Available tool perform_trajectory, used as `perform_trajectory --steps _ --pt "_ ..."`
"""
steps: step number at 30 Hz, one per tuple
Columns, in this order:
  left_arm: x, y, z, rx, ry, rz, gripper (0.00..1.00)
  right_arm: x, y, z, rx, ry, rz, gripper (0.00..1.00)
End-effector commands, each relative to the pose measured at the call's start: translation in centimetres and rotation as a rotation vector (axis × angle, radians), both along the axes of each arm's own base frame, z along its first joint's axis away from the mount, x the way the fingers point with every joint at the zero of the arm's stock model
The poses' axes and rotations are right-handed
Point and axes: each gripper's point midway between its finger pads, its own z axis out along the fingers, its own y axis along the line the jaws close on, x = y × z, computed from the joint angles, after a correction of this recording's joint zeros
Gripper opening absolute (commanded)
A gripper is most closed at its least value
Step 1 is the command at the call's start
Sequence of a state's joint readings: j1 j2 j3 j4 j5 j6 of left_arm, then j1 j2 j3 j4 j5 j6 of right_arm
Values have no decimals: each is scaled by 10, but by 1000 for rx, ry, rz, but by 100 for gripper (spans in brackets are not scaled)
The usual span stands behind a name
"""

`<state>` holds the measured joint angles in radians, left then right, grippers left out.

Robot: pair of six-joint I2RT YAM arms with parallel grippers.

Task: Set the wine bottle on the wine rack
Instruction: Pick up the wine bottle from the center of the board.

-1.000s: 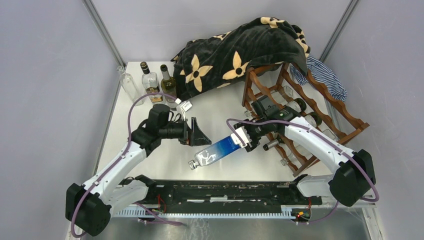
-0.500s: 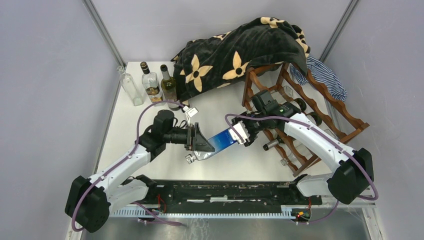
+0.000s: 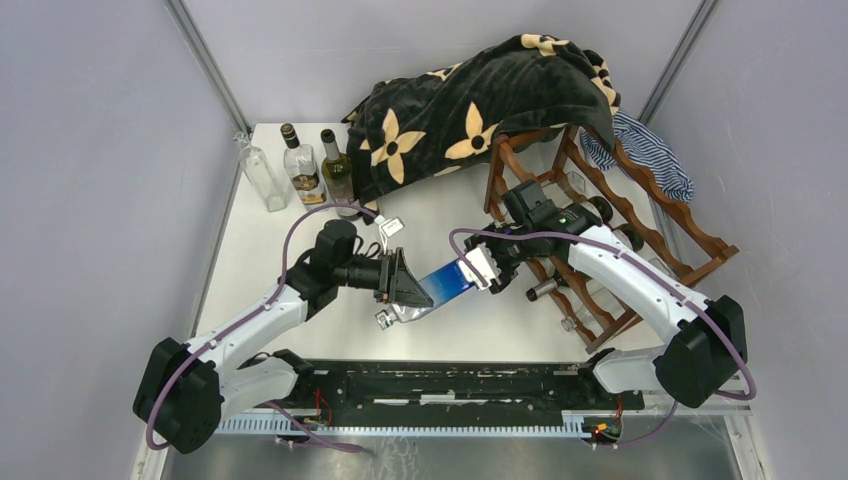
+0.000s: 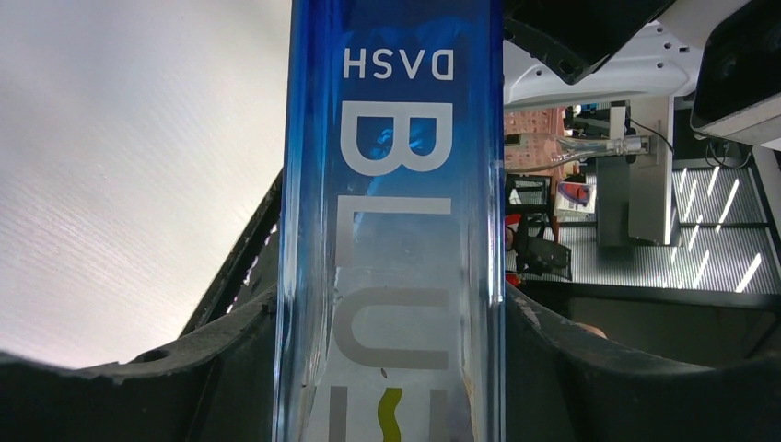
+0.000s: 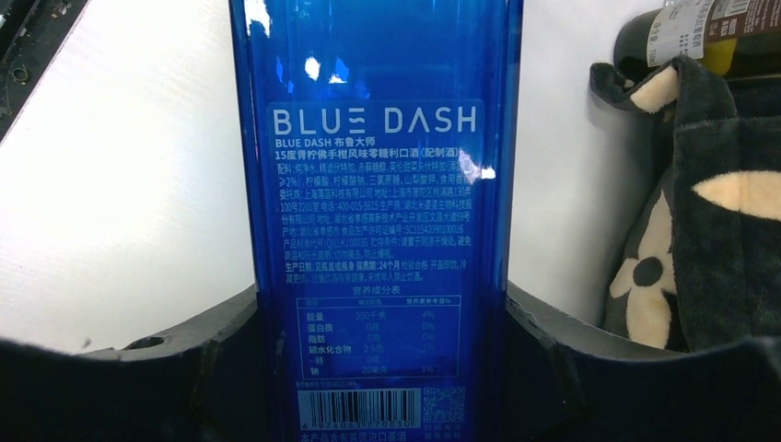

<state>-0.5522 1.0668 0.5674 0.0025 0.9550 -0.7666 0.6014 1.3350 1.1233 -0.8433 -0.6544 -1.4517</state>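
Top external: the blue wine bottle (image 3: 447,285) slants over the counter (image 3: 440,215), bridging the two sets of jaws. The right jaws are clamped on its deep-blue base end. The left jaws sit around its paler part, and the capped neck pokes out just past them. Directly behind the right jaws stands the wine rack (image 3: 690,235), with bottles (image 3: 543,290) lying in its cradles and a flowered blanket (image 3: 470,100) draped over its top.

Left wrist: the left jaws are closed against both flat sides of the bottle (image 4: 391,230), with no gap showing. "DASH" reads mirrored through the glass, lettering the overhead view cannot resolve.

Right wrist: the right jaws, partly spread, grip the bottle's (image 5: 378,230) sides. Its "BLUE DASH" back label and barcode face the camera. The blanket (image 5: 681,230) lies right of the jaws.
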Motion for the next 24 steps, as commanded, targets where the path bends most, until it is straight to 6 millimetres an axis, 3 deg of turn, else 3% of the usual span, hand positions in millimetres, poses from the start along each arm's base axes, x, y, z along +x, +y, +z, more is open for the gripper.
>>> perform_trajectory --steps 1,3,8,19,24 --pt "-4 -8 34 -90 -76 -66 2 23 20 54 145 -126 -33 18" --pt "-5 -8 41 -117 -93 -64 2 21 20 53 145 -113 -38 35" --pt "-6 -8 54 -173 -122 -36 2 13 17 48 139 -70 -46 95" --pt "-2 -5 37 -177 -100 38 2 -17 7 77 124 -17 21 98" --pt "3 -7 37 -215 -113 64 2 -29 -1 85 113 -26 44 98"
